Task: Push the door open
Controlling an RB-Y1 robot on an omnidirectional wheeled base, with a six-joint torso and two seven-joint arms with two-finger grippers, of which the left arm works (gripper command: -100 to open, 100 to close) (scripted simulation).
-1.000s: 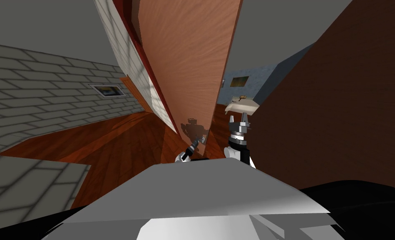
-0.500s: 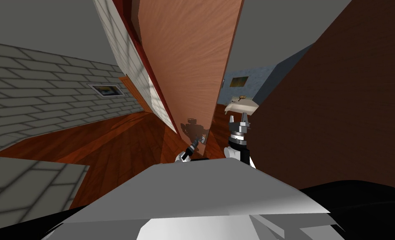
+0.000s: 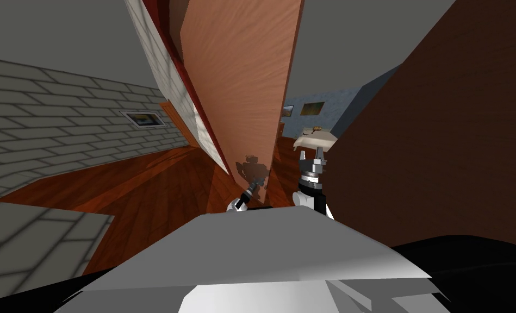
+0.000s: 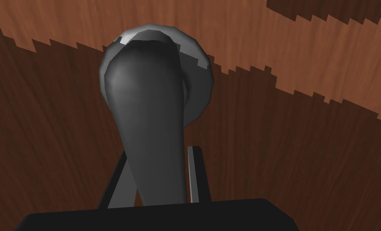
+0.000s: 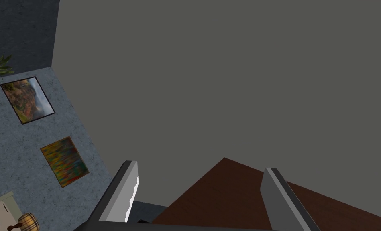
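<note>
The left gripper [image 3: 253, 188] is closed on the door's lever handle [image 4: 145, 120], one finger pressed to each side of the lever. It probably holds it this way so that the latch stays drawn and the arm can push through the handle, the point farthest from the hinges, where the least effort is needed. In the head view this gripper sits low against the door [image 3: 240, 81], near the door's right-hand free edge, and casts a dark shadow on the wood just above itself.

The right gripper [image 3: 312, 157] is raised to the right of the door's edge. Its fingers [image 5: 123, 196] are spread wide with nothing between them, probably so that it stays out of the door's swing (I judge it idle for this step).

The door is a warm reddish-brown panel with fine wood grain. It runs from just beyond the grippers away to the far top of the head view. It already stands ajar, because a strip of a farther room shows past its right edge. The handle is dark grey and smooth, a rounded lever on a circular backplate [image 4: 201, 92], mounted on the door's near face.
</note>
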